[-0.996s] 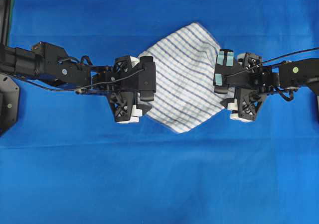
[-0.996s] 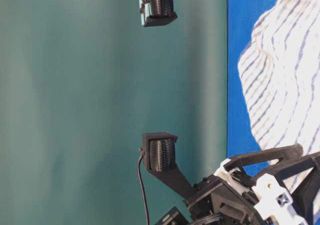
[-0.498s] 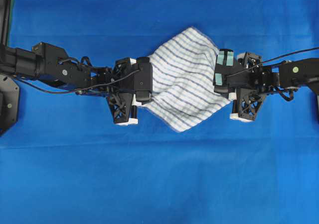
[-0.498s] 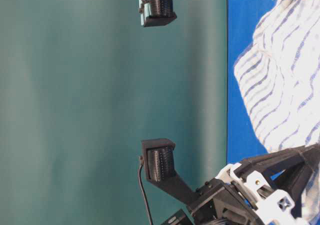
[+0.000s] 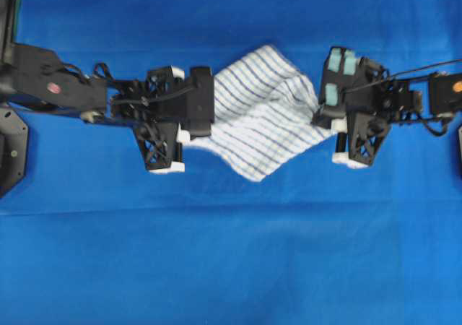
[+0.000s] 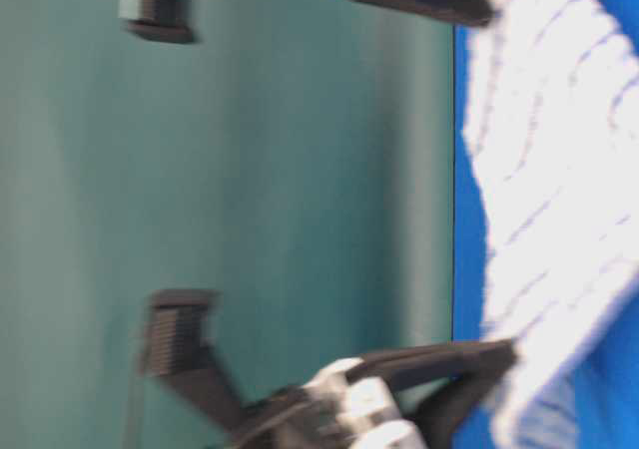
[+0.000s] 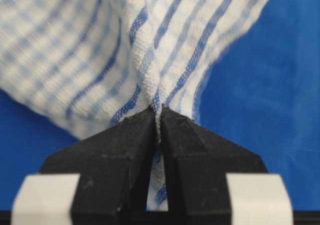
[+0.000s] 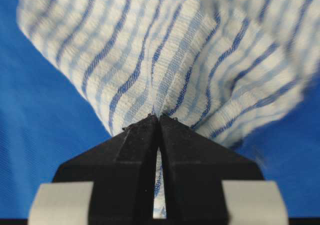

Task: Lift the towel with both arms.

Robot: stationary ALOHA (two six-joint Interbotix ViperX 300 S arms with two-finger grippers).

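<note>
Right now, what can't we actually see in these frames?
- Table-level view: motion blur smears the towel; its stripes and any gap to the cloth are unreadable.
- Overhead view: left gripper and right gripper fingertips are hidden under their own bodies.
- Wrist views: the towel runs off the top edge, so the far corners are cut off.

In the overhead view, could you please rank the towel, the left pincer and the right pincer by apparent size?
1. Towel: clearly the largest.
2. Left pincer and right pincer: too alike to rank, and each sits partly under its own wrist hardware.
</note>
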